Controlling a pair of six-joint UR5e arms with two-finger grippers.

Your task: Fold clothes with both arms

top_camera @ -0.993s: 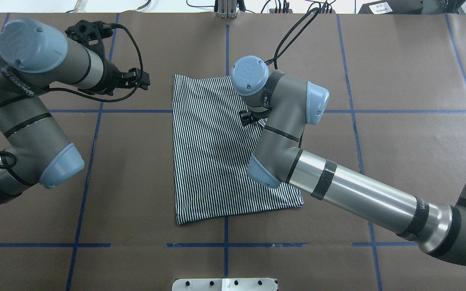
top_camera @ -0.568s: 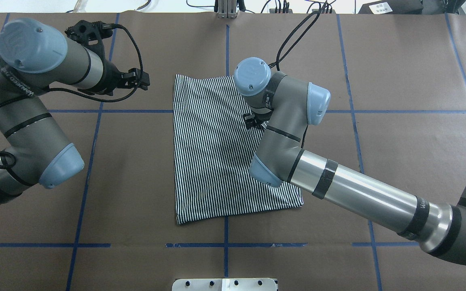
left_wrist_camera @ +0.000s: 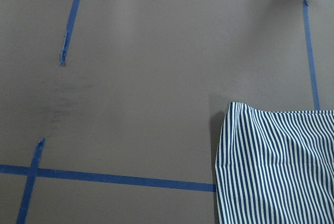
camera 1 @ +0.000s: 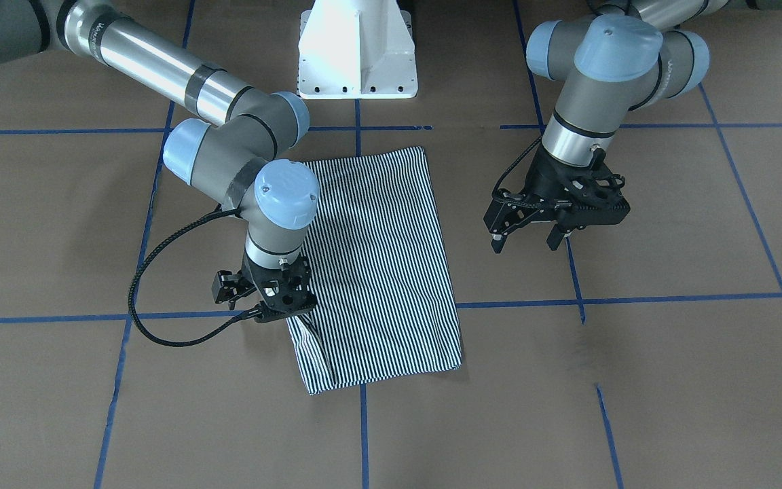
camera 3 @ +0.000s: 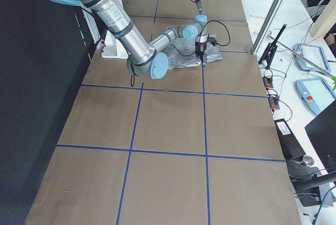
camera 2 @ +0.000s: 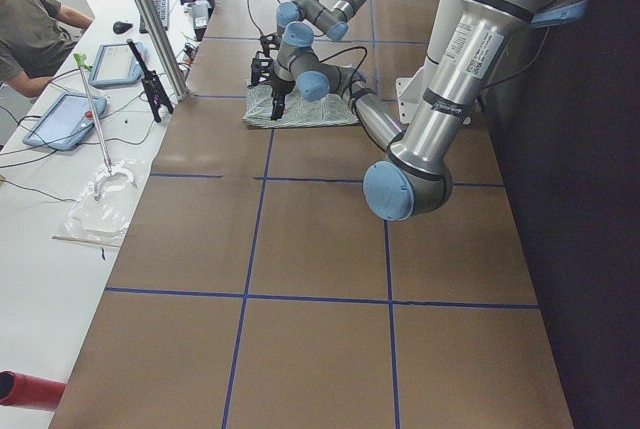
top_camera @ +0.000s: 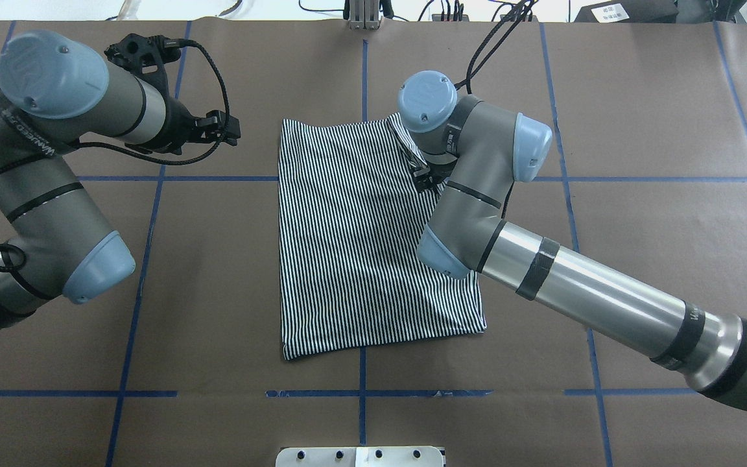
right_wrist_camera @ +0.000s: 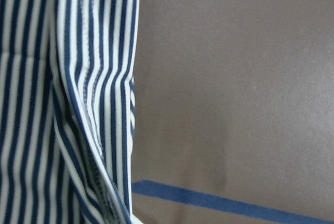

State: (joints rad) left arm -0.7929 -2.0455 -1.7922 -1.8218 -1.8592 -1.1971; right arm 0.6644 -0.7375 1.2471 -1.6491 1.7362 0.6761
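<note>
My right gripper (camera 1: 263, 299) sits at the edge of the striped polo shirt (top_camera: 360, 240), open beside a raised fold of the fabric along that side; its fingertips are hidden, but the cloth lifts to meet them. My left gripper (camera 1: 525, 239) hangs with its fingers spread wide, holding nothing, well apart from the shirt on the other side. The shirt lies folded into a rectangle on the brown table (top_camera: 639, 130), marked with blue tape lines (top_camera: 140, 279).
</note>
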